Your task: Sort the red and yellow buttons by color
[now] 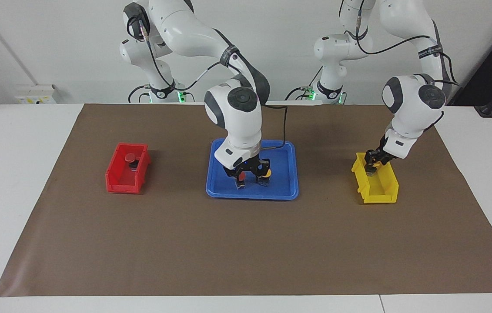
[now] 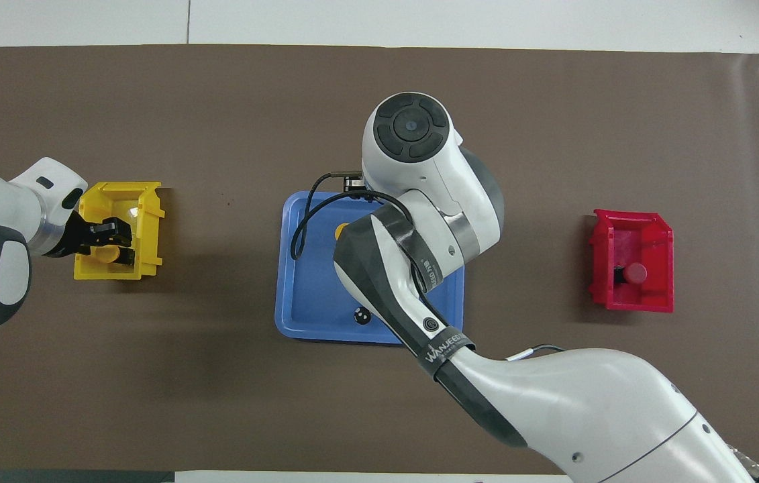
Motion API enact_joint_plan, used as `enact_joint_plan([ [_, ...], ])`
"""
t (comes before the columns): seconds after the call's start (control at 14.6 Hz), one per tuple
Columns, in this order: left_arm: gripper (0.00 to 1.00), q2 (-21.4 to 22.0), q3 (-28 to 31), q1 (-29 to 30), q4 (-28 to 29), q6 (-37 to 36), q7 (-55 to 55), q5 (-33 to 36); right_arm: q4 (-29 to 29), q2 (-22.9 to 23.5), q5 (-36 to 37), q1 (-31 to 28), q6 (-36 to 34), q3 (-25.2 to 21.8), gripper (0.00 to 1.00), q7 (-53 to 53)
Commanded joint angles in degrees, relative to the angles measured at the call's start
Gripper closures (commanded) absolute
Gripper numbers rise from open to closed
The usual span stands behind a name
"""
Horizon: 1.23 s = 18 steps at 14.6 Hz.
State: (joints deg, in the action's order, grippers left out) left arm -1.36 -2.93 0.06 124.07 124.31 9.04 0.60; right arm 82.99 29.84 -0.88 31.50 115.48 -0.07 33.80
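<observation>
– Brown paper mat lies bare along its edge farthest from us. Your end?
– My right gripper stands low in the blue plastic tray, jaws apart, beside a red-capped push button and a yellow-capped push button. The boxed red button sits in the red plastic bin.
– My left gripper dips into the yellow plastic bin, over the binned yellow button; gripping or released, I cannot tell.

Bright, even light from above. Soft, short shadows beside the bins. A small shiny glare spot inside the yellow bin. Everything looks sharp.
</observation>
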Motion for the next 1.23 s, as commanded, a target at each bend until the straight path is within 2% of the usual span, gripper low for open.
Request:
enact_joint_plan([
  [0.0, 0.07, -0.05, 0.56, -1.46, -8.8, -10.71, -0.86, -0.68, 5.77, -3.47, -0.09, -0.29, 2.03, 0.33, 0.38, -1.54],
  [0.21, 0.06, 1.79, 0.47, -1.11, -19.45, -26.53, -2.97, -0.68, 11.21, -5.31, -0.09, -0.21, 5.89, 0.33, 0.37, -2.15],
  [0.27, 0.01, 2.15, 0.47, -1.63, -21.48, -29.71, -2.89, -0.68, 12.53, -5.75, -0.09, -0.21, 6.86, 0.33, 0.37, -2.59],
  [0.34, 0.0, 2.85, 0.03, -1.72, -22.45, -31.31, -2.71, -0.68, 13.16, -5.93, -0.09, -0.12, 7.3, 0.33, 0.37, -2.59],
  [0.62, 0.0, 5.31, -0.5, -3.04, -22.55, -33.17, -2.71, -0.68, 14.39, -6.46, -0.18, -0.03, 7.74, 0.33, 0.38, -2.59],
  [0.89, 0.0, 5.49, -0.59, -3.04, -22.03, -32.21, -2.88, -0.77, 17.11, -7.16, -0.18, 0.23, 10.11, 0.42, 0.39, -2.59],
  [1.03, 0.0, 5.66, -0.59, -2.96, -21.59, -31.77, -2.97, -0.77, 17.12, -7.17, -0.26, 0.67, 10.2, 0.42, 0.46, -2.51],
  [1.16, 0.0, 5.84, -0.59, -2.96, -21.15, -30.89, -2.8, -0.77, 17.03, -7.08, -0.61, 0.67, 10.29, 0.42, 0.65, -2.42],
])
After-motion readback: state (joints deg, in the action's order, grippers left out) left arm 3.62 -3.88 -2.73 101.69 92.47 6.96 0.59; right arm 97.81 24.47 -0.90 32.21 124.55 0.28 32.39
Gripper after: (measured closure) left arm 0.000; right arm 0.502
